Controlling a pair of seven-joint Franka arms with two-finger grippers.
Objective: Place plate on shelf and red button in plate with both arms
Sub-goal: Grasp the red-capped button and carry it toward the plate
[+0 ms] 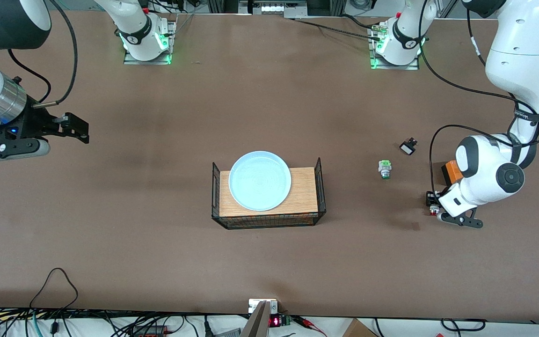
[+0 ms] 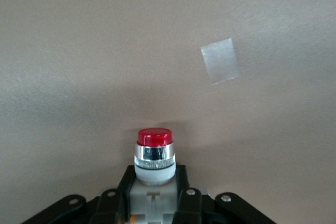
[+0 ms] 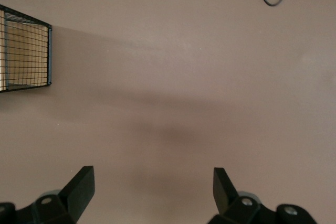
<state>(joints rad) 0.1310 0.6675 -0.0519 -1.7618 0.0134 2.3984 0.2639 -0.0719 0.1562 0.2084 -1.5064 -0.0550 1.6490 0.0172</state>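
The pale-blue plate lies on a wooden board inside a black wire basket at the table's middle. My left gripper is low over the table near the left arm's end, shut on the red button. In the left wrist view the red button sits between the black fingers of my left gripper, red cap pointing outward. My right gripper is open and empty, up over bare table toward the right arm's end. The right wrist view shows its jaws wide apart.
A white switch with a green cap, a small black switch and an orange box lie near the left arm's hand. A pale tape patch is on the table. The basket's corner shows in the right wrist view.
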